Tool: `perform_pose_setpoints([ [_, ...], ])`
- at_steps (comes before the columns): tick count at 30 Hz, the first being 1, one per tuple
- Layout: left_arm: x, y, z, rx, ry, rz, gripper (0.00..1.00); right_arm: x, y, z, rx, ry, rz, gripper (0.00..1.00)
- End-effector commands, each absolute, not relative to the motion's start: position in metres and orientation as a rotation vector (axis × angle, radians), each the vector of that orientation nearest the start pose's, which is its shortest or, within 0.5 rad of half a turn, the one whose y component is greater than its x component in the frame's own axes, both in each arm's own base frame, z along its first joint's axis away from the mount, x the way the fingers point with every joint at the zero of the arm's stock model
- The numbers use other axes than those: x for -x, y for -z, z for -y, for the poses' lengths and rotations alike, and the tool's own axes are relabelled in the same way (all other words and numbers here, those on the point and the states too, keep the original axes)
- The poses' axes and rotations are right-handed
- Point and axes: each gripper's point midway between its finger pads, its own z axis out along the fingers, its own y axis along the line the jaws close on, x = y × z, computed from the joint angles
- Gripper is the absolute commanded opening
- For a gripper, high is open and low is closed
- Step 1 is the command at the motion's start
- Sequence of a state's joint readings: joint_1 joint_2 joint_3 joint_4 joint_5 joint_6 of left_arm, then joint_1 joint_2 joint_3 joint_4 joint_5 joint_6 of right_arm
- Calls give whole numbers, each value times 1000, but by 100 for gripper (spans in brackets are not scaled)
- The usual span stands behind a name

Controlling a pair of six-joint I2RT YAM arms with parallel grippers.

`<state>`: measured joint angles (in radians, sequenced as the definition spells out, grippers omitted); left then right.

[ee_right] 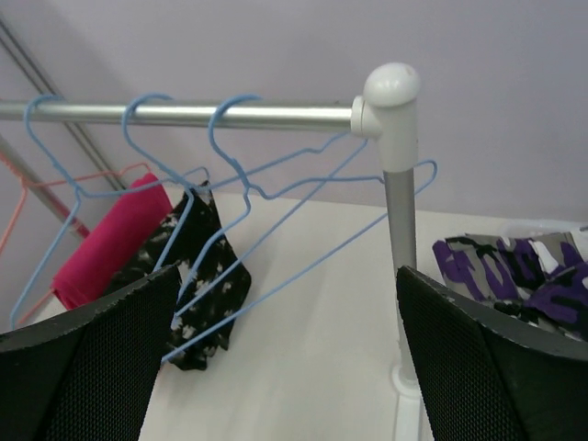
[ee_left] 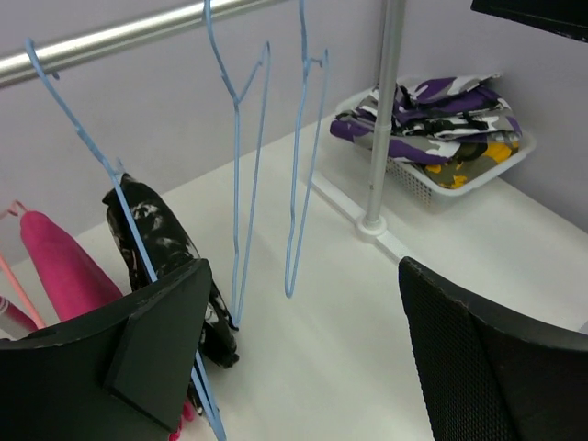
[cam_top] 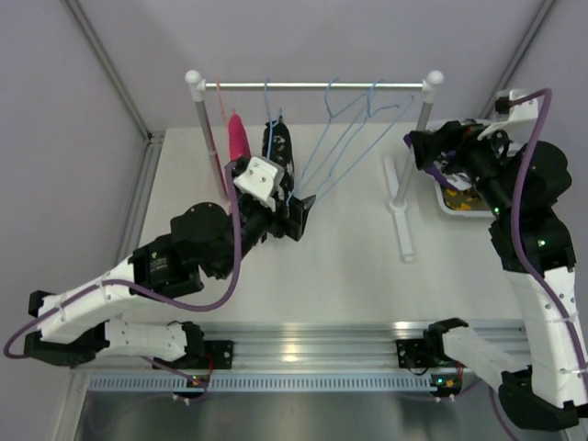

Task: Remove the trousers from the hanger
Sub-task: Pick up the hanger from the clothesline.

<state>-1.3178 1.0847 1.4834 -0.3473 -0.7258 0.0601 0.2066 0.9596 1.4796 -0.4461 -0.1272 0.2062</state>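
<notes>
Where the fixed camera looks down from above, the rail [cam_top: 312, 85] runs across the 12 o'clock side of the bench [cam_top: 349, 266]. The hot pink trousers [cam_top: 238, 138] and the black printed trousers [cam_top: 277, 152] hang from it toward 11 o'clock, with the empty blue hangers [cam_top: 344, 138] beside them. The left tool [cam_top: 299, 216] sits just below the black pair. At 3 o'clock the right tool [cam_top: 415, 147] is beside the basket [cam_top: 439, 204], where the yellow-olive camouflage trousers [cam_top: 457, 197] lie.

In the left wrist view the left tool's jaws stand wide apart with nothing gripped between them. The loaded blue hanger [ee_left: 92, 138] slants across the finger at 8 o'clock; contact cannot be told. It carries the black pair at 9 o'clock, with the pink pair further left. At 1 o'clock the purple camouflage trousers [ee_left: 432, 119] lie piled on the yellow-olive pair in the basket.

In the right wrist view the right tool's jaws are fully spread and empty. The pink and black pairs hang at 9 o'clock, and the purple camouflage pair lies at 3 o'clock.
</notes>
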Motion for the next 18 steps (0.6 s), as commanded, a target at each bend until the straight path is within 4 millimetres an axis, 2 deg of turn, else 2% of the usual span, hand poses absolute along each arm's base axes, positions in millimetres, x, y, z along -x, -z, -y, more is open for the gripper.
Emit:
perform_pose_setpoints([
  [1,-184,-479,260,-409,657,-1436,88,-295,-438,-85,87,-265,-1630,99],
  [4,-193,-472,255,-386,701,-1449,88,-292,-423,-89,92,-185,-1655,99],
  [5,-189,-470,263,-428,747,-1444,88,-290,-423,-89,97,-164,-1646,99],
  [9,-197,-460,267,-443,782,-1461,89,-282,-426,-92,100,-154,-1628,99],
  [10,-203,-461,264,-422,780,-1461,89,-279,-428,-93,106,-163,-1623,99],
  [12,-203,-462,265,-428,826,-1461,89,-274,-429,-92,105,-169,-1616,99],
  [13,-212,-461,259,-409,821,-1461,89,-273,-427,-93,110,-169,-1621,99],
  [15,-214,-459,262,-436,870,-1460,89,-269,-425,-91,108,-168,-1623,99],
  [16,-228,-456,254,-394,867,-1477,90,-268,-422,-93,114,-174,-1630,99],
  [18,-229,-449,259,-449,974,-1481,90,-265,-420,-93,115,-180,-1633,100],
])
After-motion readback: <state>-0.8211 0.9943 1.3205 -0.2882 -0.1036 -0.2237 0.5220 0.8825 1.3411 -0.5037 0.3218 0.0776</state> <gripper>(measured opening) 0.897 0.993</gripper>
